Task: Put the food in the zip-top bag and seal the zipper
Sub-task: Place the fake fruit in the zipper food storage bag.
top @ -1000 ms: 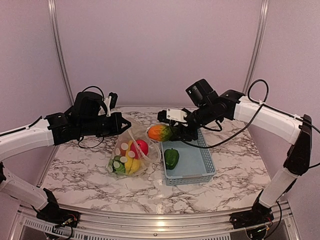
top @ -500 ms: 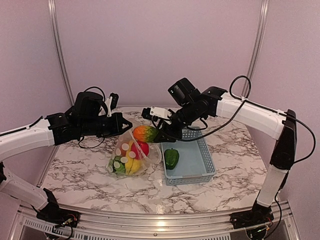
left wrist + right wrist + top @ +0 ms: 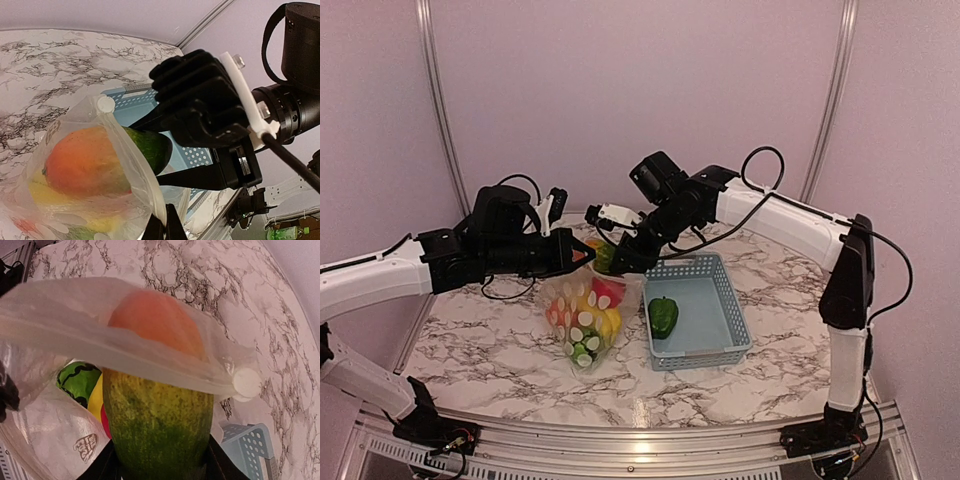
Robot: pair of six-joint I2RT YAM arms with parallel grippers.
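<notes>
- At the middle of the marbled table (image 3: 470, 345), your two arms meet over the zip-top bag (image 3: 585, 318).
- Your left arm reaches in from the left with its forearm almost level and its wrist pointing right.
- The left gripper (image 3: 582, 257) is pinched fully closed on the bag's mouth edge. The bag hangs from that grip and sags toward the table just left of the light-blue basket (image 3: 736, 338).
- You cannot tell from the overhead view whether the bag's lowest corner rests on the table.
- Your right arm stands upright from its base at the right edge. It then stretches long to the left above the far end of the basket, with the wrist bent down at the bag's mouth.
- The right gripper (image 3: 620, 258) is clamped on an orange-and-green fruit (image 3: 159, 420), with one finger on each side of the green end.
- The fruit's orange end is already inside the bag mouth, and the green end sticks out.
- The zipper (image 3: 125, 354) is unsealed, and one lip of it lies across the top of the fruit.
- Yellow, red and green food pieces (image 3: 588, 322) lie packed in the bag's dotted lower part.
- A green pepper (image 3: 663, 316) sits in the basket, apart from both grippers.
</notes>
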